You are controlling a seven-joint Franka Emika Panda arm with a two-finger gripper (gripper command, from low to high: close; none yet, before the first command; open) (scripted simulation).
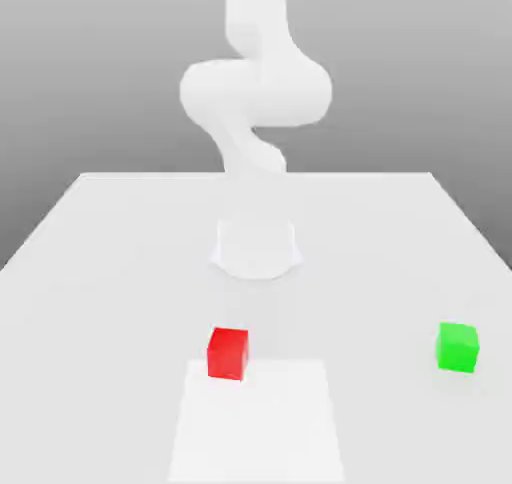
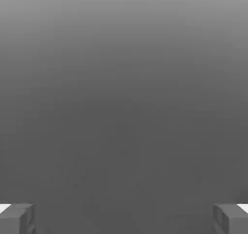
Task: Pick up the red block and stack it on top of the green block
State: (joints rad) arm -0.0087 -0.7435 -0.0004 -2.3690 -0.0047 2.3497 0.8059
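The red block (image 1: 228,353) is a small glossy cube resting on the white table (image 1: 110,272), near the front and a little toward the exterior view's left. The green block (image 1: 457,347), a cube of about the same size, sits apart from it near the table's edge on the exterior view's right. In the hand view my gripper (image 2: 124,218) is open. Its two grey fingertips (image 2: 17,218) stand far apart with nothing between them, and a plain grey background lies beyond them.
The white arm (image 1: 255,92) rises from its round base (image 1: 256,247) behind the blocks, at the middle of the table. A paler rectangular patch (image 1: 258,422) lies at the front edge, touching the red block's near side.
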